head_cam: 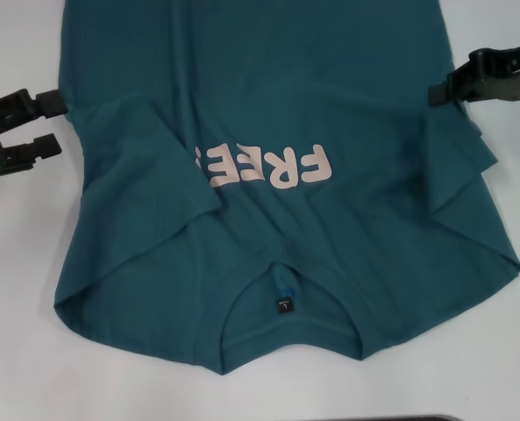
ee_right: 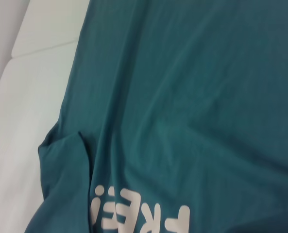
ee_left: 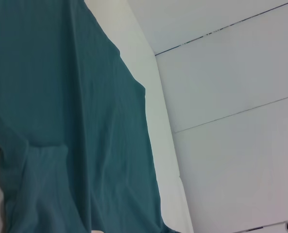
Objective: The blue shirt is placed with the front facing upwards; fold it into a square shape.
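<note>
Nearest the robot lies the collar of the blue shirt (head_cam: 330, 105), spread front-up on the white table (head_cam: 23, 351), with a small dark neck label (head_cam: 283, 304) and blue tab showing inside the neckline. Just beyond it the pale letters "FREE" (head_cam: 268, 165) run across the chest (upside down from where the head camera looks). The sleeve on the robot's left is folded inward over the chest, its edge covering the end of the lettering; the sleeve on the right is folded inward onto the body. Farther back, the left gripper (head_cam: 47, 125) hovers off the shirt's edge, fingers spread and holding nothing. The right gripper (head_cam: 437, 92) sits at the opposite edge, touching the fabric; whether it grips is unclear.
</note>
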Motion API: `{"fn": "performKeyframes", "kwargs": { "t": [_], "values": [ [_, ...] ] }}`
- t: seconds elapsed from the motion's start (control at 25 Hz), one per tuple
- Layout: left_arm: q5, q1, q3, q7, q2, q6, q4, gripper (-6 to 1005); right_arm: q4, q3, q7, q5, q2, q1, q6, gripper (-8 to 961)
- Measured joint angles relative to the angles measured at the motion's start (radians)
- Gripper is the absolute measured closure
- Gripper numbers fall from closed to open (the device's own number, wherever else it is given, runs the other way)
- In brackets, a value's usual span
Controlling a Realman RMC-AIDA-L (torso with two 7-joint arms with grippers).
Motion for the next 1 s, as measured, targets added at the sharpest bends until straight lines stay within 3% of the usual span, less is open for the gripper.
{"fn": "performKeyframes", "kwargs": {
  "t": [0.32,0.6,0.8,1.0],
  "values": [
    [0.000,-0.002,-0.001,0.000,-0.001,-0.003,0.000,50,0.066,-0.026,0.006,-0.003,0.014,0.039,0.071,933],
    [0.000,-0.001,-0.001,0.000,-0.001,-0.003,0.000,50,0.077,-0.067,-0.016,-0.003,0.014,0.060,0.105,932],
    [0.000,0.000,-0.001,0.000,0.000,-0.003,0.000,50,0.083,-0.154,-0.009,-0.003,0.006,0.076,0.149,813],
    [0.000,0.002,-0.010,-0.001,0.000,-0.003,0.000,50,0.089,-0.187,-0.009,-0.004,0.011,0.098,0.160,672]
  ]
}}
